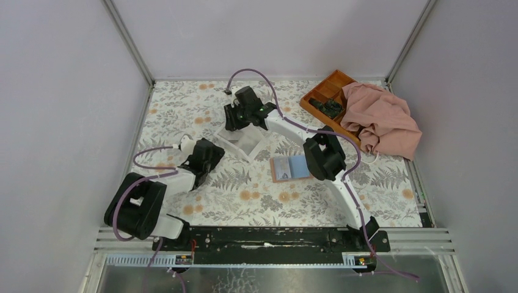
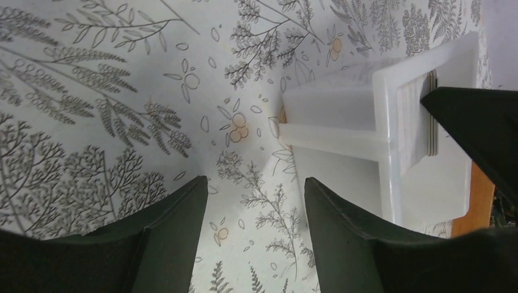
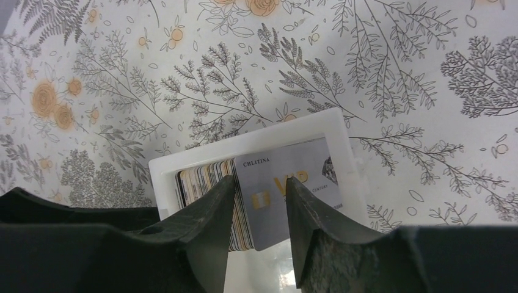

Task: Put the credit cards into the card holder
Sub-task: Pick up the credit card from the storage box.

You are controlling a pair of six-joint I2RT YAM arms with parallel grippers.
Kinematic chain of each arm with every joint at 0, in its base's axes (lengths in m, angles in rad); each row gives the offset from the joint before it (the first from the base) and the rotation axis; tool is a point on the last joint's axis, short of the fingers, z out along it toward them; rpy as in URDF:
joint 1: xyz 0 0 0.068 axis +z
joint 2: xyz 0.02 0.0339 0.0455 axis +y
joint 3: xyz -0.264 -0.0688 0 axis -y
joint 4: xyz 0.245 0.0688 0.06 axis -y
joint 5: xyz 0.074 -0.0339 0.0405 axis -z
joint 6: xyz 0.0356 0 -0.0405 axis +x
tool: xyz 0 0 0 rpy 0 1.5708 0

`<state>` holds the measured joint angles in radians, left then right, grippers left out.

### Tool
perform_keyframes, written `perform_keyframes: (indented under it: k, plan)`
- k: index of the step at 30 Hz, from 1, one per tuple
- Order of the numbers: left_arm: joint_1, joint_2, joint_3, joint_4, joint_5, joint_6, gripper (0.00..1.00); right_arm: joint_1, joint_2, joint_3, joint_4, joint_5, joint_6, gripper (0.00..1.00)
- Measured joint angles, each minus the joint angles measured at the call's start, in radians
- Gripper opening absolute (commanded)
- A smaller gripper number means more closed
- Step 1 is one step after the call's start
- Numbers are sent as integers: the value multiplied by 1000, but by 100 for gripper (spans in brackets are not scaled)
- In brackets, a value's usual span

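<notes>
The job looked barely begun. The credit cards (image 3: 201, 180) stood packed on edge in the white box (image 3: 256, 140) at the centre of the right wrist view. The card holder (image 1: 282, 169) lay open and flat just right of centre in the top view, near the box but not touching it. A light-blue patch covered its right half, and whether that was 1 card already seated could not be told. The right gripper (image 3: 259, 189) hung over the box with its 2 fingers (image 3: 207, 226) apart, straddling the grey front card (image 3: 293, 174) without clearly pinching it. The left gripper (image 2: 256, 183) hovered to the lower left of the box in the top view, fingers spread, with only the floral tablecloth (image 2: 91, 91) between them.
</notes>
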<state>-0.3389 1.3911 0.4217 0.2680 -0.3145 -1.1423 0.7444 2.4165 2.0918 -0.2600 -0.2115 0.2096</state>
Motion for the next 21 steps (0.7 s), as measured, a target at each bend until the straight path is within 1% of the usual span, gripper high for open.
perform_keyframes:
  k: [3, 9, 21]
  plan:
    - [11, 32, 18, 26, 18, -1, 67, -1, 0, -3, 3, -15, 9, 35]
    - [23, 63, 42, 38, 44, -1, 67, -2, -9, -31, 34, -34, 26, 31]
    - [34, 71, 68, 39, 68, 11, 64, 2, -61, -102, 38, -31, 31, 29]
